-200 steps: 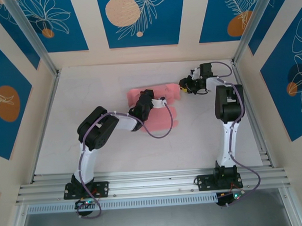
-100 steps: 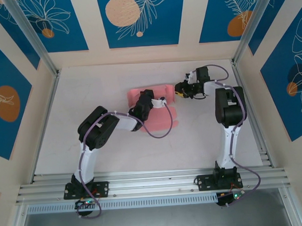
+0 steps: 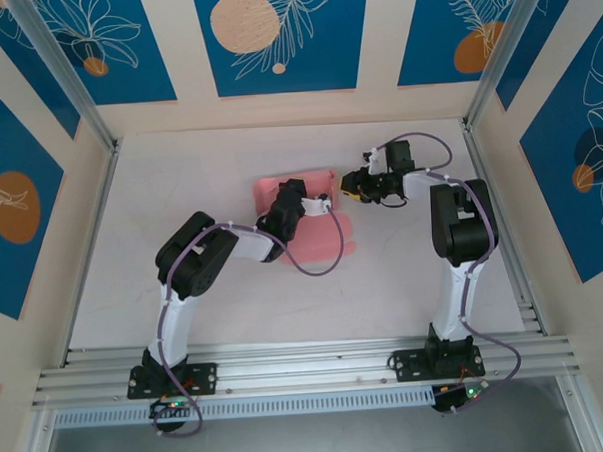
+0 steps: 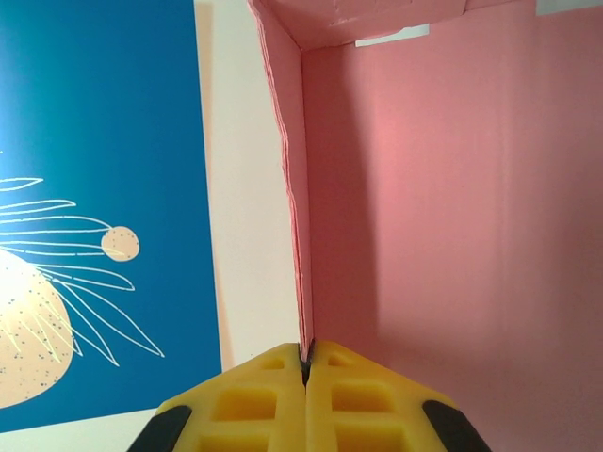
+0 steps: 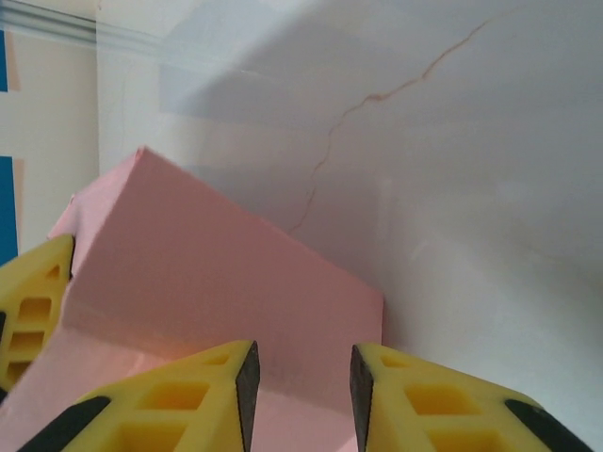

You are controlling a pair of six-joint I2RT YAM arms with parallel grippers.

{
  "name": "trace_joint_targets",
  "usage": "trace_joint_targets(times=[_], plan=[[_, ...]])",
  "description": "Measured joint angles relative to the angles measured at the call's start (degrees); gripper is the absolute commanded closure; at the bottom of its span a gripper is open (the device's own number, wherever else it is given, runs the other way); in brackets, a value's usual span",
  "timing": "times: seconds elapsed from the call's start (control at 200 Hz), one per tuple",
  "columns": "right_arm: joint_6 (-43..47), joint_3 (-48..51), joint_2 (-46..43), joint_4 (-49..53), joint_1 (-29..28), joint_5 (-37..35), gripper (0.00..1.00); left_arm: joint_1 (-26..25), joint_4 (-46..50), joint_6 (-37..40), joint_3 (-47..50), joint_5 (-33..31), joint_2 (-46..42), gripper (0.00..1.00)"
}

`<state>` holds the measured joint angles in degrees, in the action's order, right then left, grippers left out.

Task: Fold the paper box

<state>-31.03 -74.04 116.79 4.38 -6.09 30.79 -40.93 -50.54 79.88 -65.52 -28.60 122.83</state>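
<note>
Right gripper has travelled toward 9 o'clock since the earlier frame and now sits just beside the 3 o'clock end of the paper box. The left arm shows no change of position, but the box's 3 o'clock end panel has moved inward.

**Location of workpiece.** The pink paper box lies on the table, slightly to the 12 o'clock side of centre, between the two grippers.

**Gripper state.**
- Left gripper: yellow fingers pressed together, clamped on the thin top edge of an upright pink wall of the box.
- Right gripper, wrist view: fingers apart, with a clear gap between them. A slanted pink panel stands directly ahead. Nothing appears to be clamped.

**Progress — judged from the present layout.**
- Done: at least one wall stands upright. In the left wrist view it meets a second panel at a corner toward 12 o'clock.
- Not done: in the top view a pink section lies flat on the table at the box's 5 o'clock side, so the form is not closed.
- Estimate: partway through — remaining panels probably need raising and any tabs need tucking. Tab condition cannot be determined.
</note>
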Motion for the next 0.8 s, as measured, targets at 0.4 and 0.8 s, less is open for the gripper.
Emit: trace_joint_targets(times=[0.4, 0.8], plan=[[0.0, 1.8, -0.5, -2.9, -1.1, -0.2, 0.6, 0.5, 0.4, -0.4, 0.0, 0.0, 0.0, 1.0], [1.9, 3.8, -4.3, -3.5, -1.5, -0.8, 0.56, 0.7, -3.2, 2.0, 0.9, 2.5, 0.2, 1.0]])
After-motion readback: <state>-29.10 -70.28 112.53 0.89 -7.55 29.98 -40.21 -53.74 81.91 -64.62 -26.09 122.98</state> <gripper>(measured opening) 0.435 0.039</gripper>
